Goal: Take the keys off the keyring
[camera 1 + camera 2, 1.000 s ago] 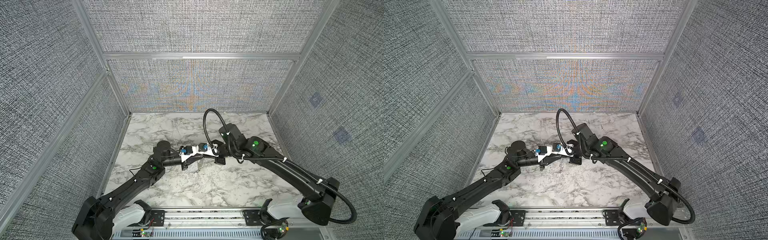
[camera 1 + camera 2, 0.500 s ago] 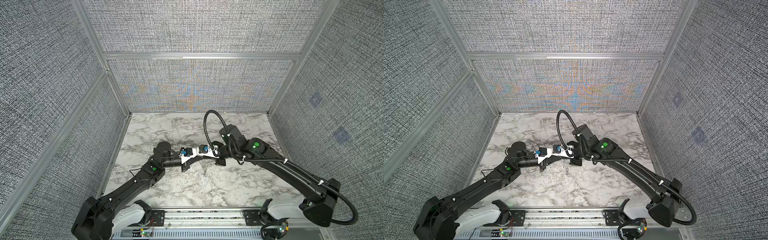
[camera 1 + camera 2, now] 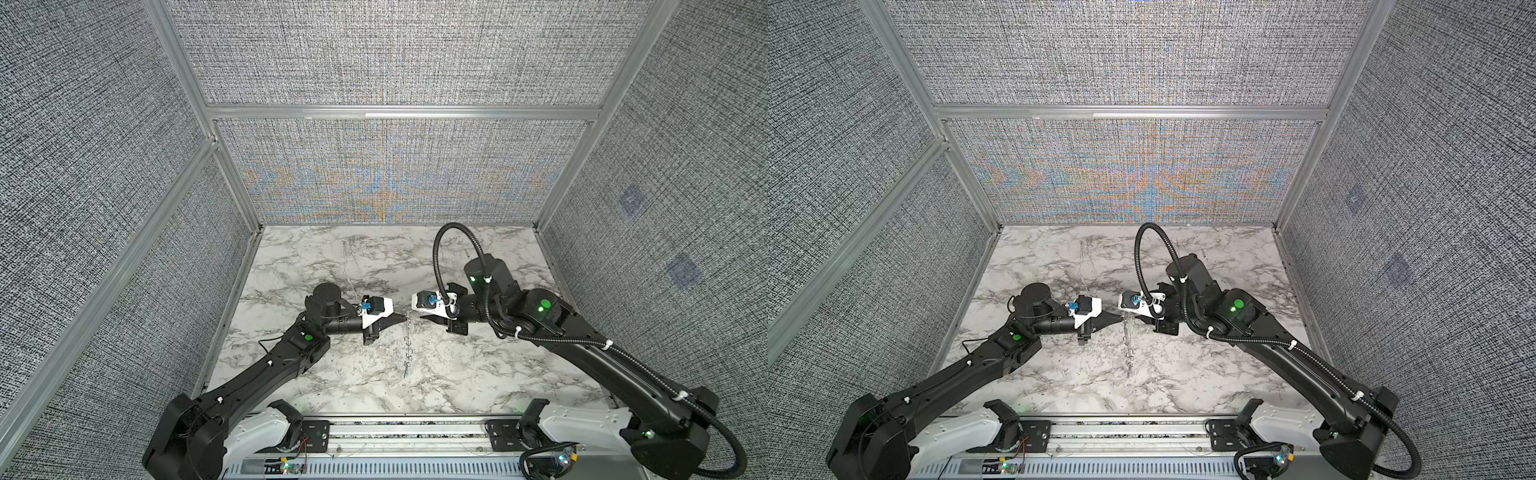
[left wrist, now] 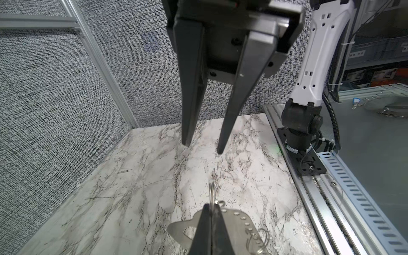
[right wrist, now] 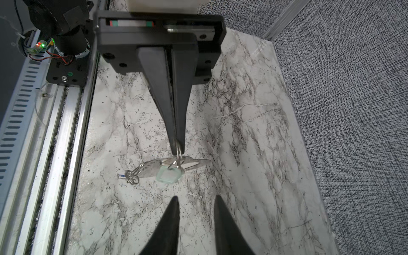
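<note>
My left gripper [image 4: 210, 207] is shut on the thin metal keyring [image 4: 212, 190], pinching it edge-on at the fingertips. From the keyring [image 5: 179, 149] hangs a flat grey plate key [image 5: 152, 169] with a pale blue-green tag [image 5: 169, 176] in front of it. A second small ring [image 5: 132, 177] dangles at the plate's far end. The small key cannot be told apart in the bunch. In both top views the bunch [image 3: 408, 347] [image 3: 1128, 347] hangs above the marble. My right gripper [image 5: 196, 198] is open and empty, a short gap away from the left gripper [image 3: 402, 318].
The marble table [image 3: 478, 374] is walled by grey fabric panels [image 3: 386, 174] on three sides. An aluminium rail [image 3: 407, 432] with both arm bases runs along the front edge. The right gripper [image 3: 424, 319] and its looping cable [image 3: 440, 249] sit right of centre.
The right gripper opened and drew back to the right, away from the left gripper. The left gripper closed fully, and the bunch now hangs from it alone.
</note>
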Robot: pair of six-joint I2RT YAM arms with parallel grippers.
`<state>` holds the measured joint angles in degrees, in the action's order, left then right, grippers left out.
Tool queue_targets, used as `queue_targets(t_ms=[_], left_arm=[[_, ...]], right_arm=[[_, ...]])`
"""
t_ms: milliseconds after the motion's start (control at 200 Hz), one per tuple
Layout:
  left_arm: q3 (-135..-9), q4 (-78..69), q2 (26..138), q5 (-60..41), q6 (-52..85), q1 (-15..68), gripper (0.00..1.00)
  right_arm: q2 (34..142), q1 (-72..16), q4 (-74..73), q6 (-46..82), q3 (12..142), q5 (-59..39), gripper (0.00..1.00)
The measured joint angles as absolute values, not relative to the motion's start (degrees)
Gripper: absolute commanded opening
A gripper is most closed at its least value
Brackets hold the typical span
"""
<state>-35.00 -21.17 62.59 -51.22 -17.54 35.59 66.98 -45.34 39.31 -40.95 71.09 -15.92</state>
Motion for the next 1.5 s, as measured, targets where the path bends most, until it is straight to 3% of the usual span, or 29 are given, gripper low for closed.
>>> queue_targets(t_ms=[926, 1501], left_arm=[[-35.4, -26.9, 63.7, -54.0, -14.5, 35.9, 0.0], [-35.4, -27.3, 64.0, -54.5, -13.9, 36.4, 0.0]], right_arm=[[62.7, -45.8, 25.9, -32.1, 60.6, -19.2, 0.3], [62.0, -45.8, 23.6, -32.9, 60.3, -21.6, 0.17]])
